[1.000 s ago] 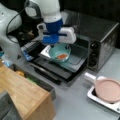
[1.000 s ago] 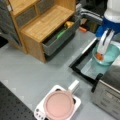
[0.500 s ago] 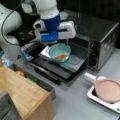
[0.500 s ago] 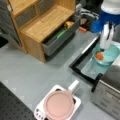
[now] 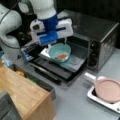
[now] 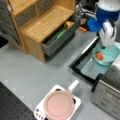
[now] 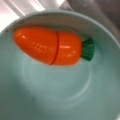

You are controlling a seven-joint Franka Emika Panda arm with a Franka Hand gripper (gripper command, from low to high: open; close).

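From my station I see the claw (image 5: pixel 57 44) hanging just above the far rim of a teal bowl (image 5: pixel 59 52), the blue-and-white wrist block hiding most of it; in a front view (image 6: pixel 105 44) it comes down over the bowl (image 6: pixel 107 55) from the top. Its fingers are apart, but I cannot tell whether they touch the rim. The wrist view shows no fingers at all, only the bowl's inside (image 7: pixel 60 90).

In the bowl lies a toy carrot (image 7: pixel 51 46), orange with a green stub at its end and a seam across its body, resting on its side against the bowl's wall. It shows as an orange patch in both front views (image 5: pixel 62 56) (image 6: pixel 99 56).

The bowl sits on a metal tray (image 5: pixel 75 61) over the lowered door of a toaster oven (image 5: pixel 100 37).

Further out on the grey desk (image 6: pixel 32 65) there is a pink-lidded pot (image 6: pixel 60 103) on a small white stove (image 6: pixel 38 113), and a wooden cabinet (image 6: pixel 42 25) with an open drawer (image 6: pixel 53 43) holding small coloured items.
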